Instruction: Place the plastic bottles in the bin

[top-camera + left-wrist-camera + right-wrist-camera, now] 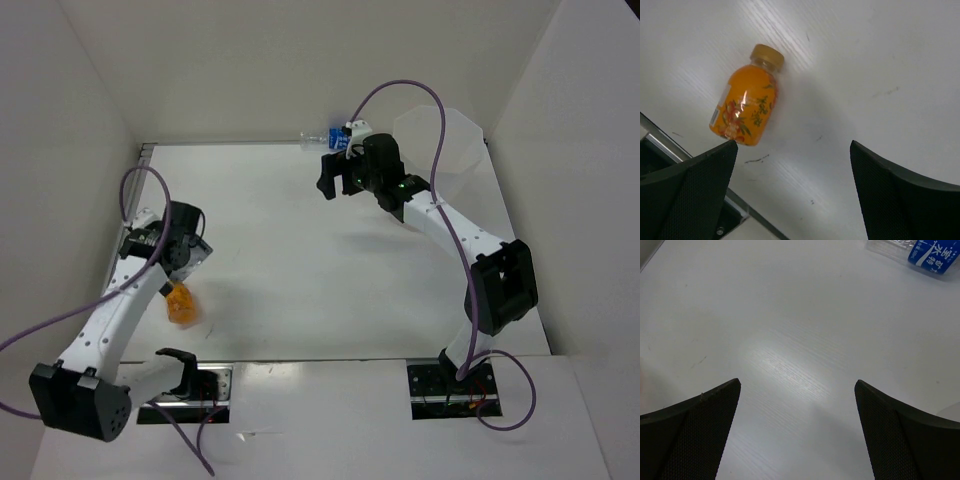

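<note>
One stubby orange bottle (180, 303) lies on its side near the table's front left. In the left wrist view the orange bottle (747, 105) lies just beyond my left fingertip. My left gripper (190, 260) (793, 142) hovers above it, open and empty. A clear bottle with a blue label (328, 140) lies at the table's far edge and shows at the top right of the right wrist view (930, 252). My right gripper (337, 183) (797, 382) is open and empty just in front of it. The translucent white bin (445, 150) stands at the far right. The other two bottles are not visible.
White walls enclose the table on the left, back and right. A metal strip (685, 157) runs along the table's near edge beside the orange bottle. Purple cables (440, 130) loop over both arms; the right one hangs in front of the bin.
</note>
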Robot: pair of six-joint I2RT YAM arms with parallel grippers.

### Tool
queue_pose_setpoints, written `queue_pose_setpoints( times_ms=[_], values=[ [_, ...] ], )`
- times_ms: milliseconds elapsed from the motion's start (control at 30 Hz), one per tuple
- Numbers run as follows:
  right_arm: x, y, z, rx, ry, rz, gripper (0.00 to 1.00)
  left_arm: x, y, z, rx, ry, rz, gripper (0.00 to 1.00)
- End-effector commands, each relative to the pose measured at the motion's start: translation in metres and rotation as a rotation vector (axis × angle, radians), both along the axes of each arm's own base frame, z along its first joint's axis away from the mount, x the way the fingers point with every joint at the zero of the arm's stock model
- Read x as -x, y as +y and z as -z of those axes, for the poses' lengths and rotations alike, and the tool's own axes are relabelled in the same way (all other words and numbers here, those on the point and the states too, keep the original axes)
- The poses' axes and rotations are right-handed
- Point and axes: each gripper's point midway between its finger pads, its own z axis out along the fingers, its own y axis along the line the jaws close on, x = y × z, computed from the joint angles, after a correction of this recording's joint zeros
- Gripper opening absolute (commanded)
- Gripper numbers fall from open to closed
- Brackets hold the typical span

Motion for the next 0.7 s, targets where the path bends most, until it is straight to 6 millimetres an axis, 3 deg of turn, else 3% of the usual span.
queue_pose_setpoints(
  times_ms=[0, 100, 233, 433, 667],
  values=[
    [-0.007, 0.001, -0.004, 0.033, -0.061, 0.005, 1.0, -0.019, 0.031, 0.025, 0.014, 0.041, -0.101, 1.0],
    [-0.011, -0.006, 0.003, 0.067, -0.057, 0.04, 1.0, -0.03, 0.045, 0.041, 0.072, 0.05, -0.139, 1.0],
    [-0.012, -0.006, 0.008, 0.072, -0.047, 0.04, 1.0, -0.029, 0.053, 0.042, 0.136, -0.032, -0.178, 1.0],
    [-0.017, -0.001, 0.014, 0.074, -0.036, 0.031, 1.0, -0.021, 0.04, 0.053, 0.187, -0.056, -0.156, 1.0],
    [-0.016, -0.003, 0.016, 0.082, -0.03, 0.039, 1.0, -0.012, 0.035, 0.077, 0.186, 0.105, -0.19, 1.0]
  ],
)
